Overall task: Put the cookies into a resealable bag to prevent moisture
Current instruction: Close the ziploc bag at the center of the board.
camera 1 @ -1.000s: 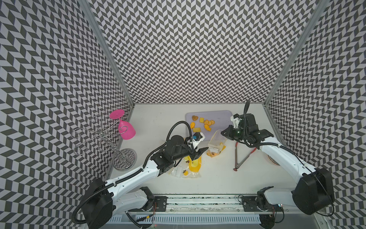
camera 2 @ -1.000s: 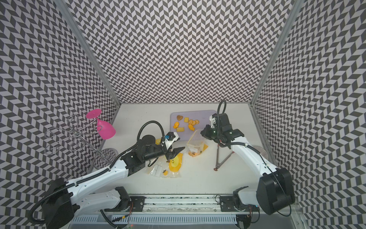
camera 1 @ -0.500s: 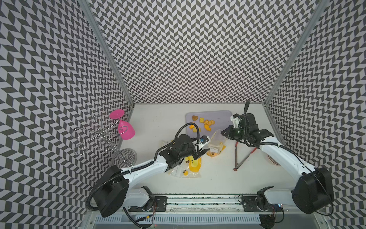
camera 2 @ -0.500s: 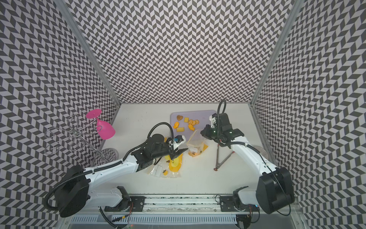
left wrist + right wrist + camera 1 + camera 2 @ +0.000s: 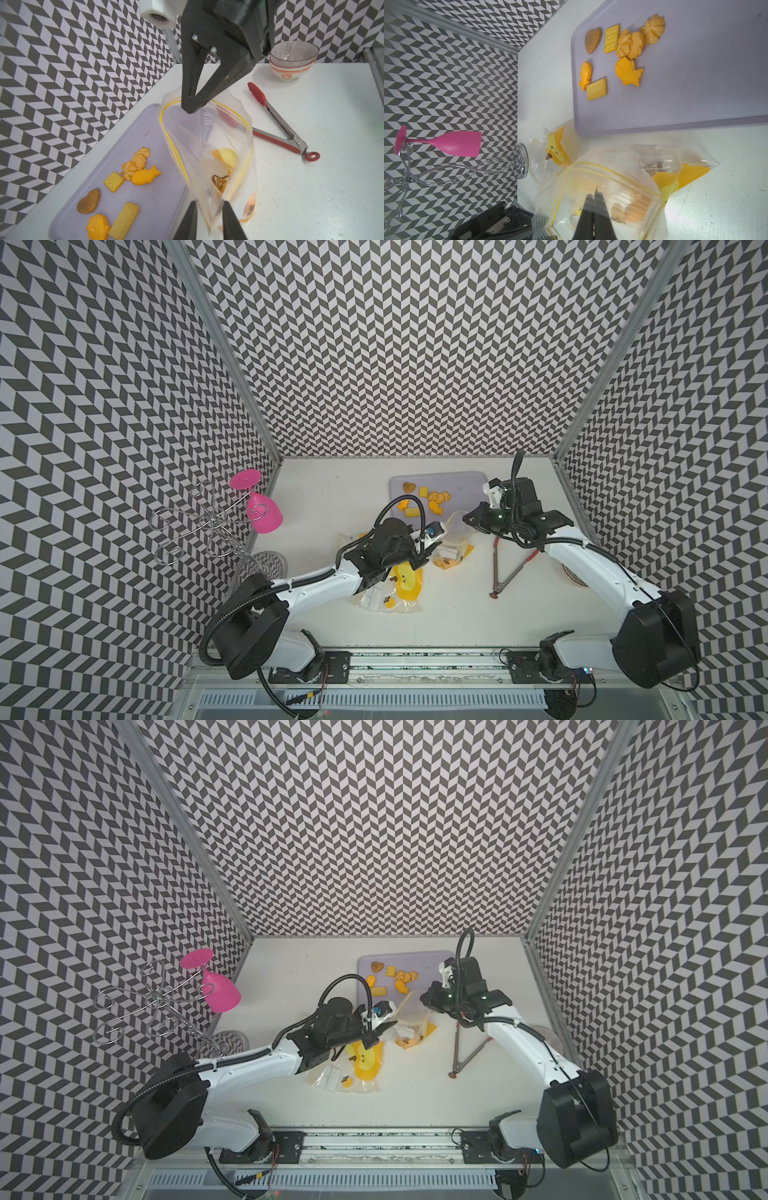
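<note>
— Eight cookies, orange, yellow and brown, are counted on the lavender plastic tray. What is seen inside the clear resealable bag beside it?
— A few more cookies are made out through the film, too blurred for counting. One rim is pinched by the closed right gripper. The opposite rim is passed between the parted fingers of the left gripper; whether it is clamped cannot be told.

Table layout, centre field
Cookies on tray, far centre; upright bag just near of tray; tongs right of it; second bag near-left.
</note>
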Available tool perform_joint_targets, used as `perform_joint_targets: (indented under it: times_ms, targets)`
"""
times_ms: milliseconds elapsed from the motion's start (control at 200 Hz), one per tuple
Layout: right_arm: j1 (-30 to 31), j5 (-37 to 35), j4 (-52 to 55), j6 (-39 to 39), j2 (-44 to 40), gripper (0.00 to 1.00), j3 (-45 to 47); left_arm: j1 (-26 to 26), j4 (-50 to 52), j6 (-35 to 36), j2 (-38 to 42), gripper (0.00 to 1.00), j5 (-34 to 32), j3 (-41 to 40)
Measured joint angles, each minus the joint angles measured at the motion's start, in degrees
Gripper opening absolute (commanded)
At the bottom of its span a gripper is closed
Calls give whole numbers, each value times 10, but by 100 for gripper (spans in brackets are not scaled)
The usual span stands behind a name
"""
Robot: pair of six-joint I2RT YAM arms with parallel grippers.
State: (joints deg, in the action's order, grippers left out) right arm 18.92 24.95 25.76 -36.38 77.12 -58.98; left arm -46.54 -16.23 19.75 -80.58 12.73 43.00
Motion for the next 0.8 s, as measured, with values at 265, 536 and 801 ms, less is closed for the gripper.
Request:
perform_joint_targets:
  times_ms: [265, 536, 801]
  targets:
    - [-6, 9, -2, 11, -5, 0, 0, 0, 0, 4, 0, 0, 2, 0]
    - [-12, 0, -11, 75, -68, 56, -23, 69, 45, 8, 10, 0, 106, 21]
    - [-18, -125, -70, 160, -194, 76, 20, 176, 128, 59, 14, 0, 259, 82]
